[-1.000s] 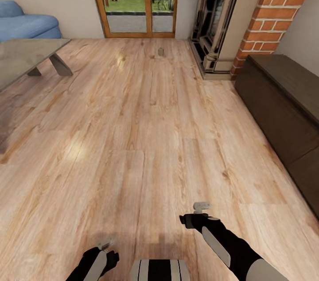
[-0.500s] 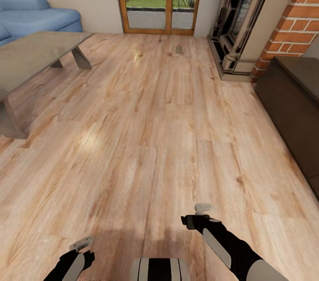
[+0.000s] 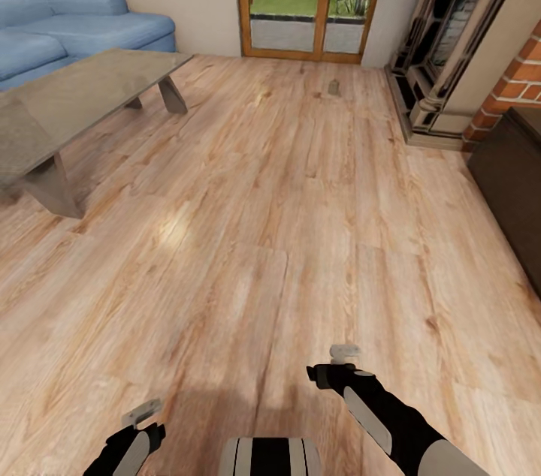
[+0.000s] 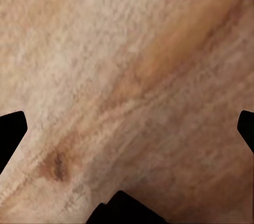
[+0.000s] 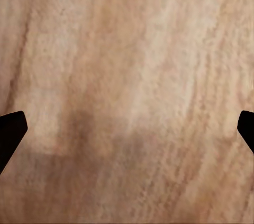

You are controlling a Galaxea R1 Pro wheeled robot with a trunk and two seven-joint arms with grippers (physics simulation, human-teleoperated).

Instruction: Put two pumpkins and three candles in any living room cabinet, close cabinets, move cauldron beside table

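Looked over a pale plank floor [image 3: 248,236]. At left, blue sofa [image 3: 68,29], then glass worktop [image 3: 83,97] with long axis running from near left toward the glazed door [image 3: 315,3]. Farther right, fireplace [image 3: 458,40], brick pillar [image 3: 518,85], dark cabinet [image 3: 518,191] closed. Small grey object [image 3: 333,87] on floor, too small to identify. Wrist views: floor grain only, left gripper [image 4: 127,128] and right gripper [image 5: 127,134] jaws spread, empty.

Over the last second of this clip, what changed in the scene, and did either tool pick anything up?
The camera turned left: the table and sofa came further into view, while the cabinet slid toward the right edge. Nothing itself moved. The left tool shifted slightly leftward in the head view; the right tool kept its pose. Both stayed open and empty above the floor.
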